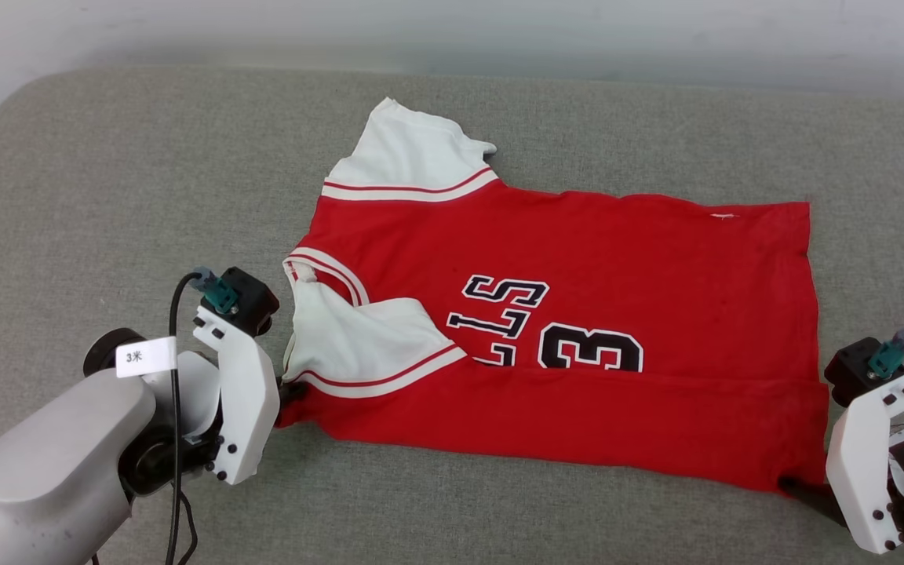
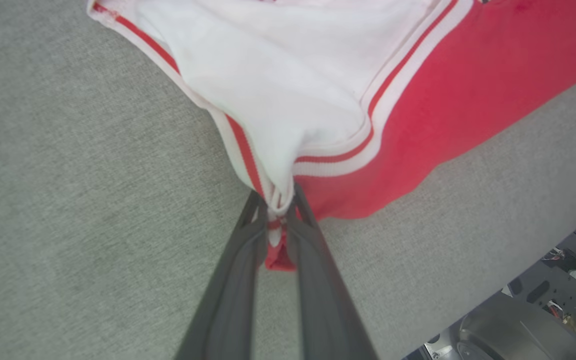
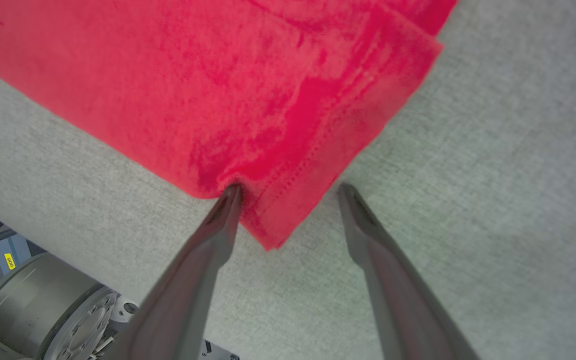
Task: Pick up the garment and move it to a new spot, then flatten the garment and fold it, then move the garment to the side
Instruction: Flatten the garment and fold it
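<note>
Grey desk (image 1: 107, 196); left gripper (image 2: 278, 200) pinching garment's (image 1: 617, 251) sleeve trim, right gripper (image 3: 289, 190) gaping astride its hem; forearm tag (image 1: 144, 357) "3米".

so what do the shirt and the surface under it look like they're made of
The garment: soft matte knit, probably cotton or polyester; it drapes, creases and shows a stitched hem. The surface: grey woven fabric with visible weave.

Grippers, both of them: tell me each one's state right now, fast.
Left gripper: shut on the garment, pinching its edge.
Right gripper: open, jaws astride the garment's corner, nothing gripped.
</note>
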Robot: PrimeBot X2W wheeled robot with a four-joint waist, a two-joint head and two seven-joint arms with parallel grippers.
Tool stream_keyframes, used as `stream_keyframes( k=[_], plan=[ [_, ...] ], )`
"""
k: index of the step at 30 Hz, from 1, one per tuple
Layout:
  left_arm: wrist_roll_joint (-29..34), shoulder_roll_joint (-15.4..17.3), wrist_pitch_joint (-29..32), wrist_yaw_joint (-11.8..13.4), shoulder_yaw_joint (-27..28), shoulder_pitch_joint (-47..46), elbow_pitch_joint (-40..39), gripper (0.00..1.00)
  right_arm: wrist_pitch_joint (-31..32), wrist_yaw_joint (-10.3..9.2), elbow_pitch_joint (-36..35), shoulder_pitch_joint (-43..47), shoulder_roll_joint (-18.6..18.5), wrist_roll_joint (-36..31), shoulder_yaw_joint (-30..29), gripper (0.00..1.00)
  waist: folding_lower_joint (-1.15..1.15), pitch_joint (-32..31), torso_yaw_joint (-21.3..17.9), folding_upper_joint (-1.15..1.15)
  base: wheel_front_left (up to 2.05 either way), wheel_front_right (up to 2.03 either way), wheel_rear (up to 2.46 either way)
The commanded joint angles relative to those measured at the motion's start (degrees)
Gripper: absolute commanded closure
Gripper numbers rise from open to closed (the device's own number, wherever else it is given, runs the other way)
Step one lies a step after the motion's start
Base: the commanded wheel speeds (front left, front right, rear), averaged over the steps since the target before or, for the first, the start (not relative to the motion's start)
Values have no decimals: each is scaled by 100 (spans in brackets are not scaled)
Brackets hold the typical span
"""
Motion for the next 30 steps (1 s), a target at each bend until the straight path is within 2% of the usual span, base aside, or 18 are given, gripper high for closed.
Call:
stream_keyframes(
  k=[1, 11, 12, 13, 14, 22, 30],
  plan=[
    [27, -12, -33, 0, -23, -76, 5, 100, -6, -5, 104, 54, 87, -30, 98, 0, 0, 55, 18, 0, 0, 0, 0],
    [-16, -7, -218, 0, -141, -181, 105, 100, -258, 15, 637, 307, 453, 72, 876, 0, 0, 207, 17, 0, 0, 0, 0],
    [-27, -4, -225, 0, -160, -175, 122, 100, -324, 27, 636, 287, 468, 102, 907, 52, 0, 199, 9, 0, 0, 0, 0],
    [-44, -3, -246, 0, -178, -165, 135, 100, -385, 29, 627, 234, 472, 132, 926, 84, 0, 187, 3, 0, 0, 0, 0],
    [-51, -4, -262, 0, -202, -147, 154, 100, -465, 31, 618, 175, 472, 152, 934, 100, 0, 160, -7, 0, 0, 0, 0],
    [-193, 66, -417, -1, -312, 35, 279, 100, -1069, 3, 325, -207, 237, 342, 677, 100, 0, -226, -86, 0, 0, 0, 0],
    [-322, 247, -577, 1, -338, 297, 173, 100, -1291, -5, -171, 99, -128, 530, 396, 100, 0, -641, -118, 0, 0, 0, 0]
  ],
)
